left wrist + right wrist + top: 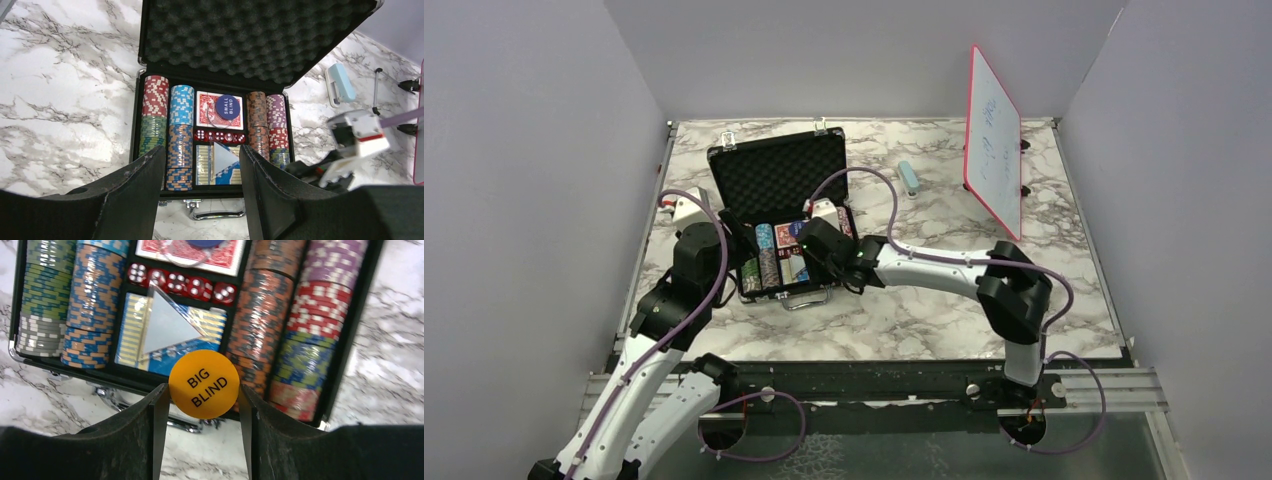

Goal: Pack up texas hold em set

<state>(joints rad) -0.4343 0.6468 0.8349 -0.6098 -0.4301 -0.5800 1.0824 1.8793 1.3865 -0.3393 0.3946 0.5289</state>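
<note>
The black briefcase (776,170) lies open on the marble table, foam lid (250,35) up. Its tray holds rows of striped poker chips (181,135), a red deck (207,110) with a blue SMALL BLIND button (228,106) on it, red dice (220,136) and a blue deck (150,330). My right gripper (204,390) is shut on an orange BIG BLIND button (204,384), held over the case's front edge near the silver handle. My left gripper (202,165) hangs open over the case's left edge with nothing between its fingers. Both grippers sit over the tray in the top view, left gripper (739,240) and right gripper (816,255).
A red-framed whiteboard (994,140) stands at the back right. A pale blue oblong block (908,178) lies between it and the case. Grey walls close in the table on three sides. In the left wrist view the right arm's wrist (357,137) is just right of the case.
</note>
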